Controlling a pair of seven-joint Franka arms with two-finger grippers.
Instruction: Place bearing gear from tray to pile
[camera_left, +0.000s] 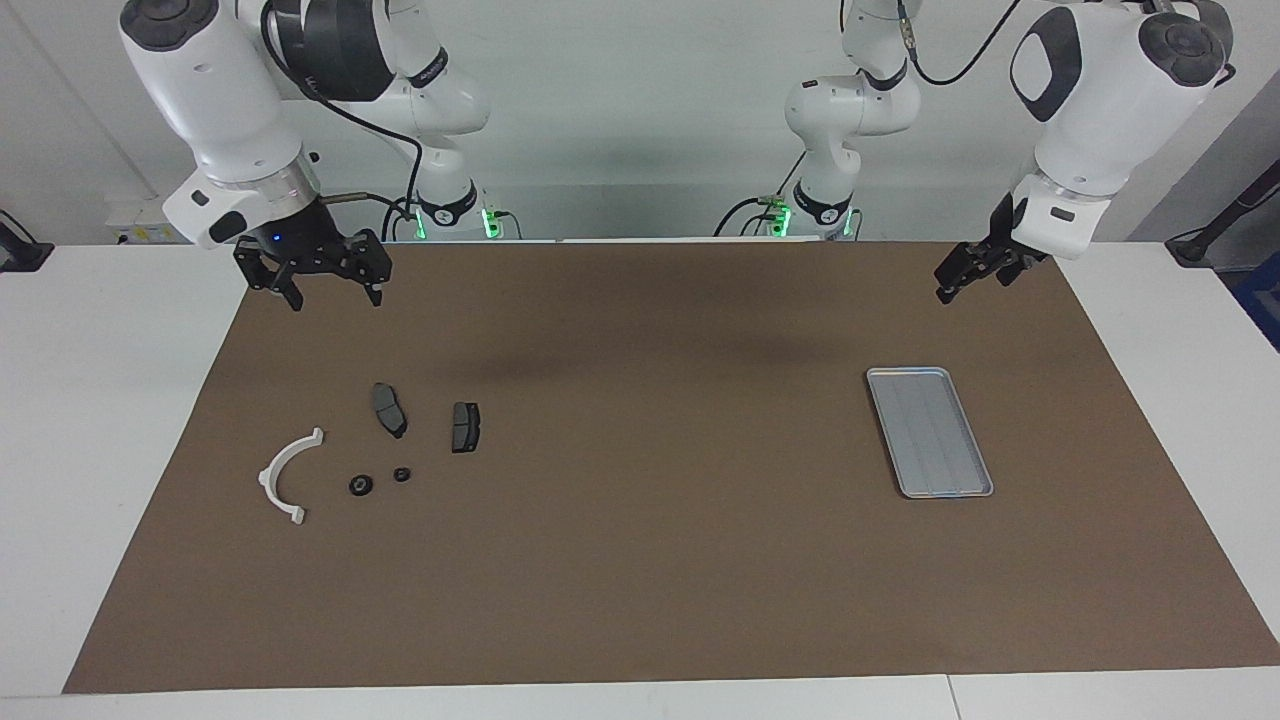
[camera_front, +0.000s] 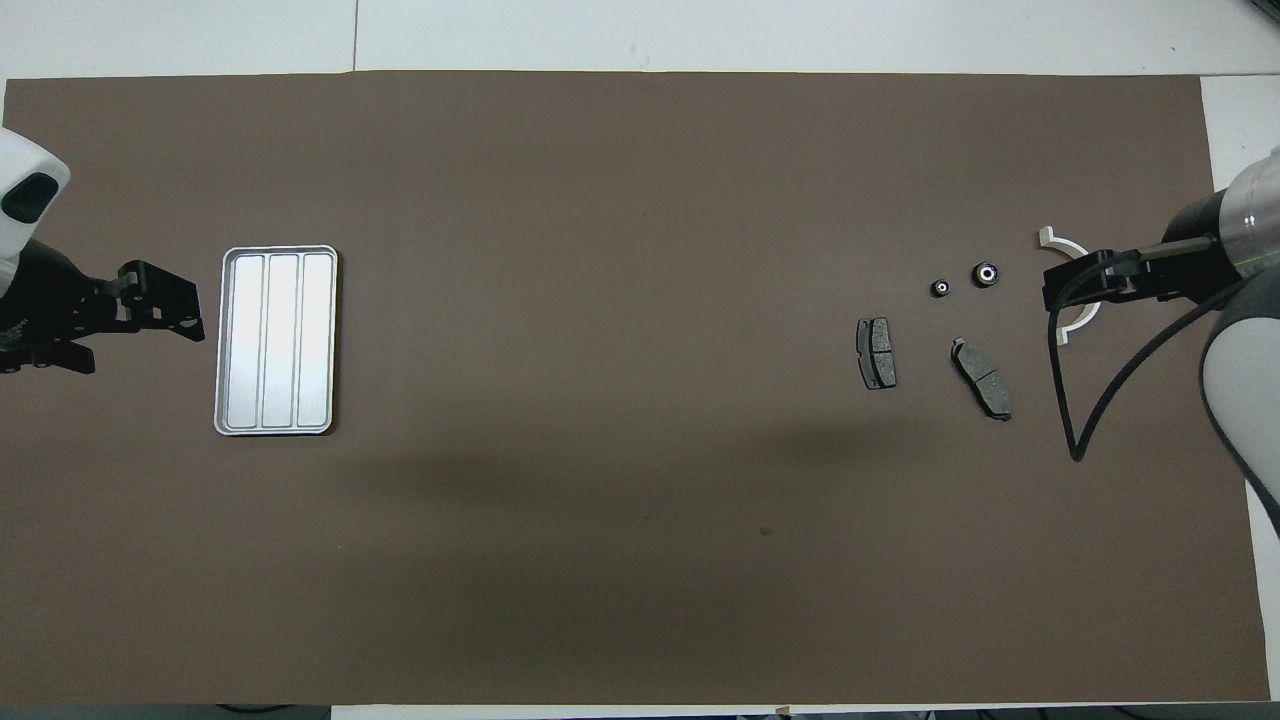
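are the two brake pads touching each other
Apart. The overhead view shows bare brown mat between the one brake pad and the other brake pad.

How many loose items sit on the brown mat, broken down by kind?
Brake pads: 2
Small round bearing gears: 2
White half-ring bracket: 1
Metal tray: 1
Total: 6
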